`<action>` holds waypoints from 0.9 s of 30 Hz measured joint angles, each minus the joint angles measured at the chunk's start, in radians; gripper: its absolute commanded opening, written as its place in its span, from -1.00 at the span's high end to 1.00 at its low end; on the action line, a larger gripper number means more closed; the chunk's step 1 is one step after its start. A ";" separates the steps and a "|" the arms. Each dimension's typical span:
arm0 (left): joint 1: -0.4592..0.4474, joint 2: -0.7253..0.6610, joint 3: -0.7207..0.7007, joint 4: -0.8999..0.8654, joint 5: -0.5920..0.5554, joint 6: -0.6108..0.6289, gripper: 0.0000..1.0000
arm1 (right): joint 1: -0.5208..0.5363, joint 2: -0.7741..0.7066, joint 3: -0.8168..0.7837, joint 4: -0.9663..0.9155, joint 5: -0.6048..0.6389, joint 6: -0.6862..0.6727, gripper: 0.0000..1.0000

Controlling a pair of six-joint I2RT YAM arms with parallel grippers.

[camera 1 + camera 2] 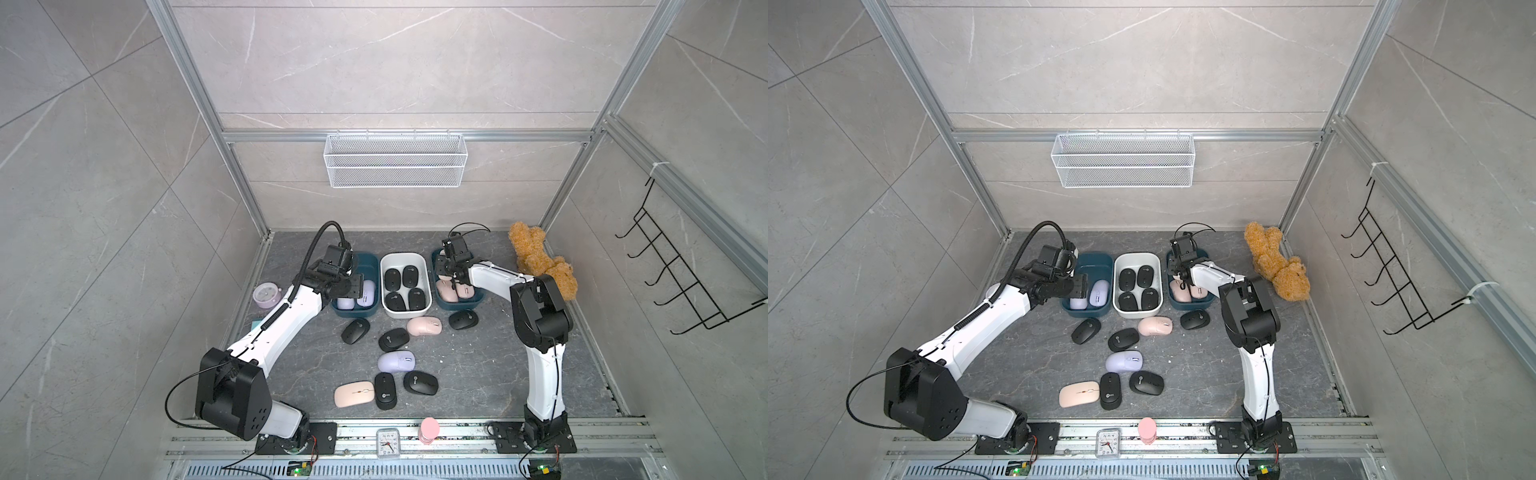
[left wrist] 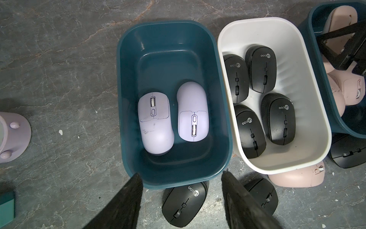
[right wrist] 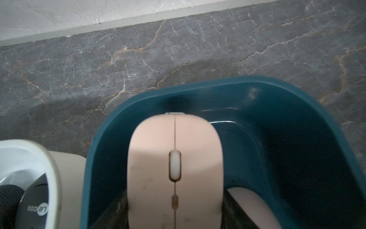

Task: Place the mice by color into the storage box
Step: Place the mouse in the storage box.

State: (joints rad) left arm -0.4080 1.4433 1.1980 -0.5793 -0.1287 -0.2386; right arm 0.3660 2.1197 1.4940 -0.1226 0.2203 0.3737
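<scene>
We see the right jaws closed on a pink mouse [image 3: 175, 168] over the right teal box [image 3: 287, 111]. The left jaws stand apart, empty, above the left teal box [image 2: 126, 99], which holds two lilac mice [image 2: 155, 123]. Four black mice [image 2: 280, 119] lie in the white box [image 2: 293, 49] between, and eight loose mice [image 1: 394, 338] lie on the bench [image 1: 478, 374].

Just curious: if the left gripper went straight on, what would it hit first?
Probably the lilac mice lying in the teal bin beneath the left gripper; depth is unclear.

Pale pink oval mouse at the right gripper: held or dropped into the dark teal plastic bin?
Held: the right gripper is shut on the pale pink oval mouse, over the dark teal plastic bin.
</scene>
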 measured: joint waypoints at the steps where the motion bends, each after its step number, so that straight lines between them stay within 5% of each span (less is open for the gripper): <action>1: 0.000 0.000 0.000 0.000 0.000 0.000 -0.32 | 0.000 0.000 0.000 -0.002 0.000 0.000 0.01; 27: 0.000 0.000 0.000 0.000 0.000 0.000 -0.32 | 0.008 0.022 0.049 -0.084 -0.027 0.000 -0.12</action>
State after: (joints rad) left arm -0.4076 1.4433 1.1980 -0.5793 -0.1291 -0.2386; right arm 0.3737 2.1418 1.5429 -0.2062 0.1932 0.3733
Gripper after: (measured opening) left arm 0.660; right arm 0.602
